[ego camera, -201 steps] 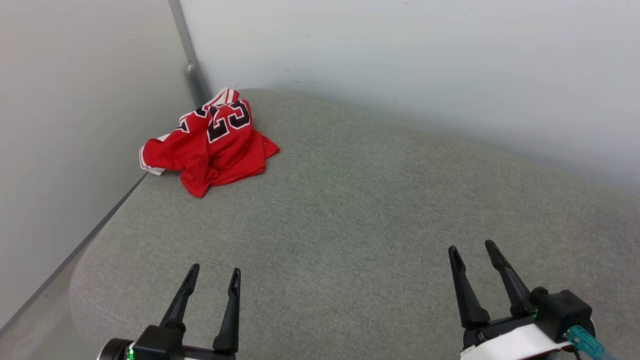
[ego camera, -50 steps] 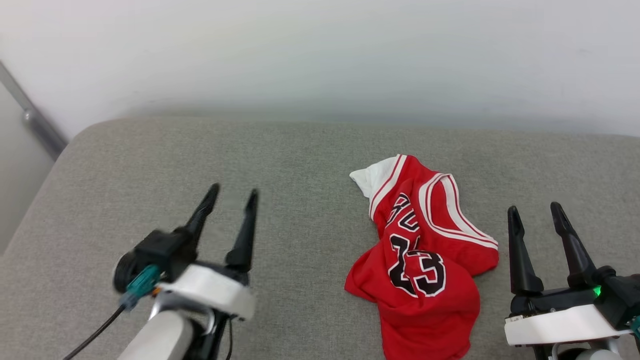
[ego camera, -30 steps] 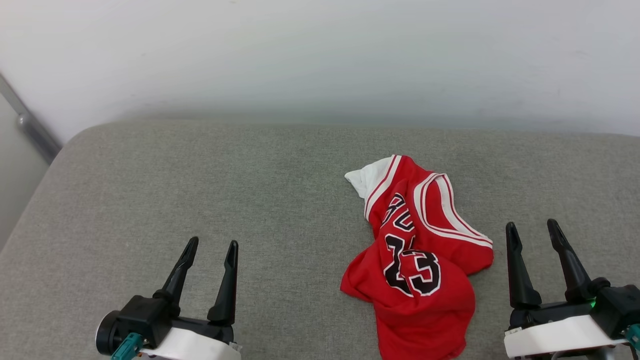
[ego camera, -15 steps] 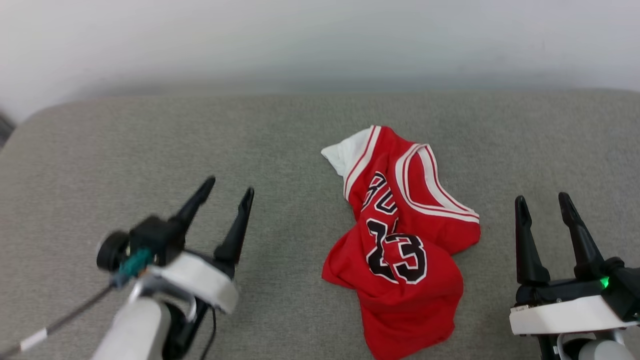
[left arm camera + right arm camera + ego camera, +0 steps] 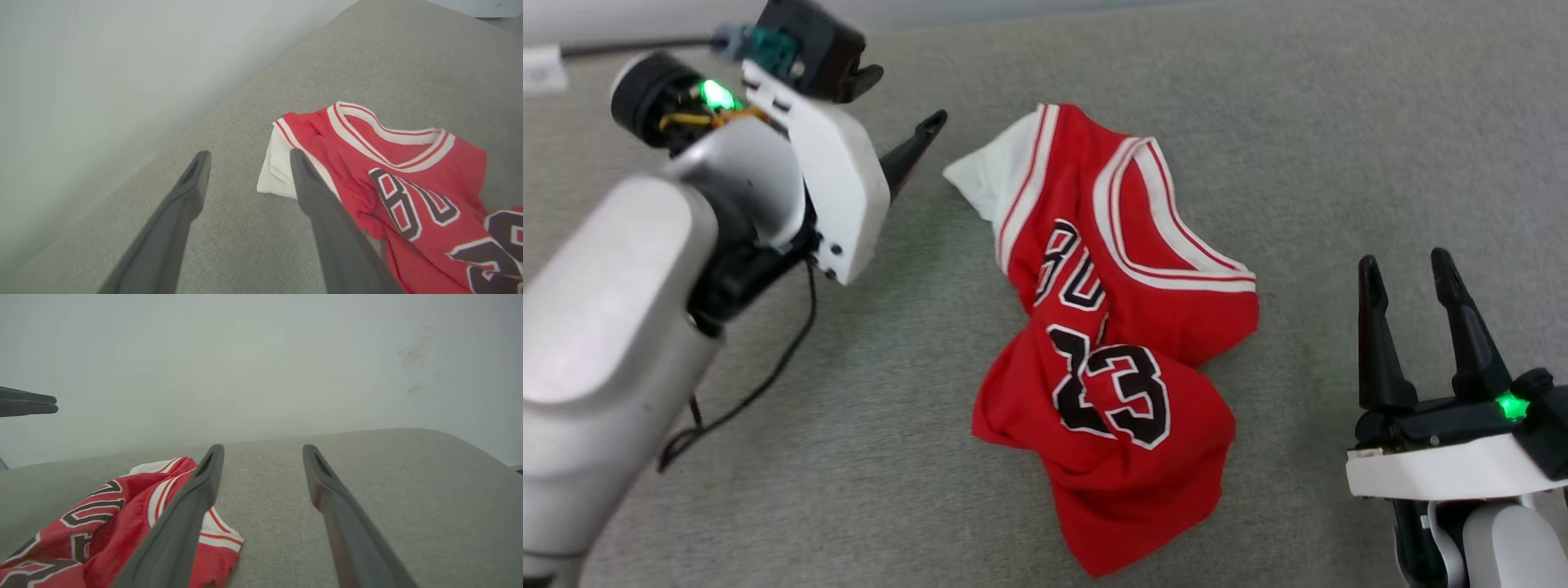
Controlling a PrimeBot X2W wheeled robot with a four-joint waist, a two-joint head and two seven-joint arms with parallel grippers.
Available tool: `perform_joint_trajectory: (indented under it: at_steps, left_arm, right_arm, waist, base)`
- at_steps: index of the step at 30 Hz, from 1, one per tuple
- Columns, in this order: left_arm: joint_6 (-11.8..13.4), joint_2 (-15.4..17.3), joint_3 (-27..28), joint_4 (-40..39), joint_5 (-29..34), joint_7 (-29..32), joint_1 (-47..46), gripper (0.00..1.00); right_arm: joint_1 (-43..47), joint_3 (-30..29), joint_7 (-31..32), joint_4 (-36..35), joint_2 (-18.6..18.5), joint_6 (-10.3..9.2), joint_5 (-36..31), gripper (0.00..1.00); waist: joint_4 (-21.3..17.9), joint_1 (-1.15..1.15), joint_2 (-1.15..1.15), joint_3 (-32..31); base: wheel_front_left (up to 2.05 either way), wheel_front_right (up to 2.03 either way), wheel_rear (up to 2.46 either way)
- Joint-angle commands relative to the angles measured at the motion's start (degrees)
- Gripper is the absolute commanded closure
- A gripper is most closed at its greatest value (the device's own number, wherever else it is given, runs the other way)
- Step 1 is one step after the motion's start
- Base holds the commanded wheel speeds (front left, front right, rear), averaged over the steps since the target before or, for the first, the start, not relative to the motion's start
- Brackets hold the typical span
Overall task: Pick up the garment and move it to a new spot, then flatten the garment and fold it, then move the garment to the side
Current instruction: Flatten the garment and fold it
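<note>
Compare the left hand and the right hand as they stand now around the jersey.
The left hand reaches out to the garment's white sleeve, fingers angled across toward it; the right hand sits back beside the garment, fingers pointing straight ahead. The left hand's finger overlaps the sleeve in its wrist view, contact unclear; the right hand is plainly apart from the cloth. Both are open, holding nothing.
</note>
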Motion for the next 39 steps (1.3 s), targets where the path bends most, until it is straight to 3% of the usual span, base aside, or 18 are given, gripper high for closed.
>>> perform_joint_trajectory:
  at_steps: [1,8,21,22,23,31,39]
  left_arm:
    - [-0.1,1.1,-1.7,1.4,-2.4,3.1,-3.1,0.00]
    - [-0.1,4.4,-7.6,7.3,-10.7,14.8,-12.2,0.00]
    - [-0.1,3.6,-14.5,14.9,-16.9,23.8,-16.6,0.00]
    - [-0.1,3.5,-15.2,15.1,-17.5,24.2,-16.1,0.66]
    - [-0.1,3.4,-15.9,14.9,-17.9,24.3,-16.0,1.00]
    - [0.0,3.8,-15.5,18.0,-17.0,13.5,-15.9,1.00]
    - [0.1,5.4,-12.6,23.3,-18.8,1.7,-10.4,1.00]
  right_arm:
    - [-1.1,0.1,-0.1,-0.1,0.1,-0.02,0.5,0.00]
    - [-2.6,1.1,-0.1,-0.3,0.1,-0.02,2.1,0.00]
    - [-3.9,1.0,-0.1,-0.2,0.1,-0.02,4.4,0.00]
    - [-3.9,1.0,-0.1,-0.1,0.1,-0.02,4.4,0.00]
    - [-3.9,0.9,-0.1,0.0,0.1,-0.02,4.5,0.00]
    - [-3.4,0.7,-0.1,1.2,0.1,-0.02,1.7,0.00]
    - [-1.4,-0.3,-0.1,1.8,0.1,-0.02,-0.9,0.00]
  waist:
    - [-3.6,-0.01,0.00,3.9]
    - [-7.0,-0.01,0.00,7.5]
    - [-9.9,-0.01,0.00,11.5]
    - [-9.8,-0.01,0.00,11.6]
    - [-9.7,-0.01,0.00,11.6]
    - [-7.0,-0.01,0.00,8.4]
    - [-1.5,-0.01,0.00,1.3]
  base:
    - [0.00,0.00,0.00]
    - [0.00,0.00,0.00]
    - [0.00,0.00,0.00]
    - [0.00,0.00,0.00]
    - [0.00,0.00,0.00]
    - [0.00,0.00,0.00]
    - [0.00,0.00,0.00]
